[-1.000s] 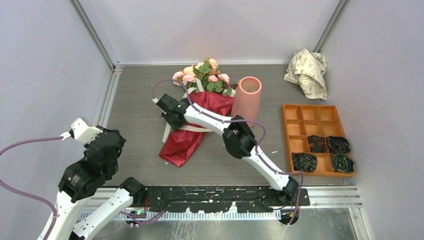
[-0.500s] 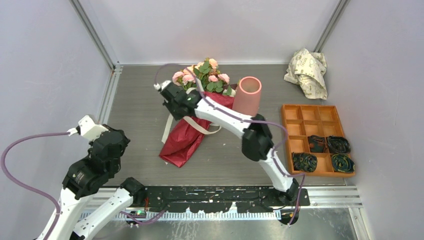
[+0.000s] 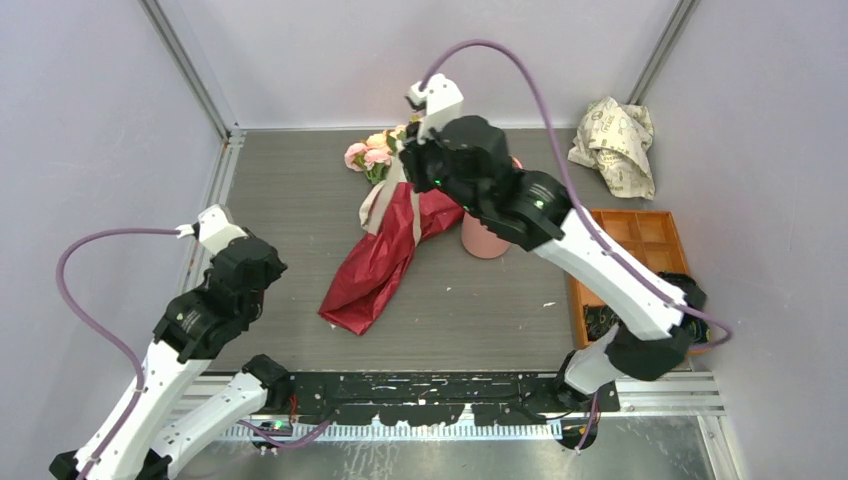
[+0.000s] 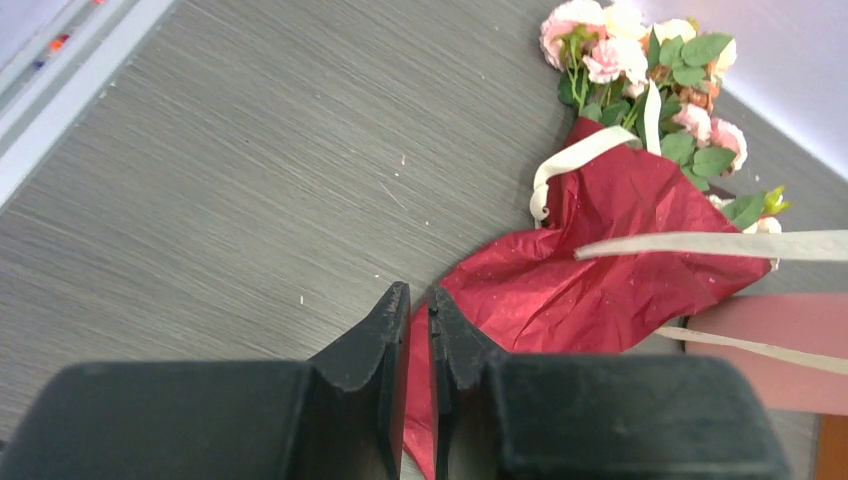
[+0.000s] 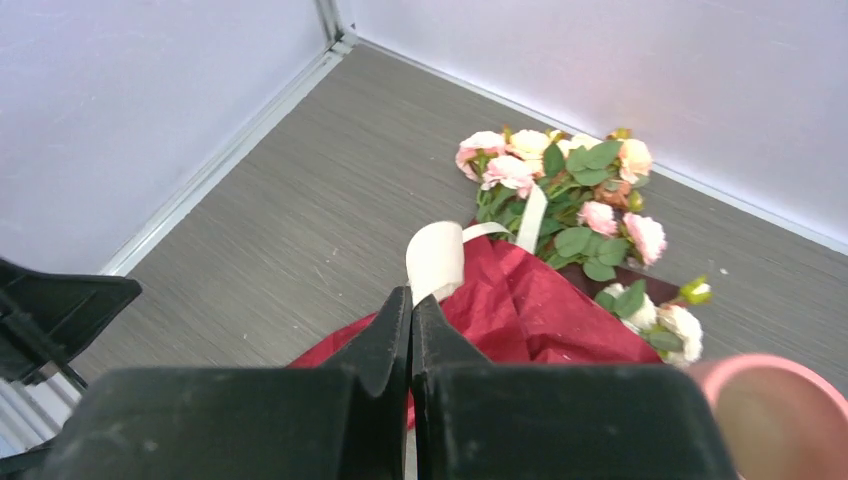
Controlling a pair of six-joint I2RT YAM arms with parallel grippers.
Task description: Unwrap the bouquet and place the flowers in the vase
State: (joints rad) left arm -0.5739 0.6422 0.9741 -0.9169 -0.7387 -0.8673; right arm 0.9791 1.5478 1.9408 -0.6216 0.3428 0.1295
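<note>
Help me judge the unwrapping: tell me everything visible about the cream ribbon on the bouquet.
The flat cream fabric-like ribbon is partly undone. One strand runs taut across the crinkled dark red paper bouquet, another crosses the salmon-pink cylinder vase, and a loop curls beside the stems. The right hand, shut, pinches the ribbon above the wrap, with a fold bulging past its fingertips.

1. Crumpled cream printed paper (image 3: 613, 142), far right corner of the table (image 3: 290, 200).
2. Orange compartment tray (image 3: 650, 235), right side, partly hidden.
3. Dark patterned bundles (image 3: 600, 322) in the tray's near compartments.
</note>
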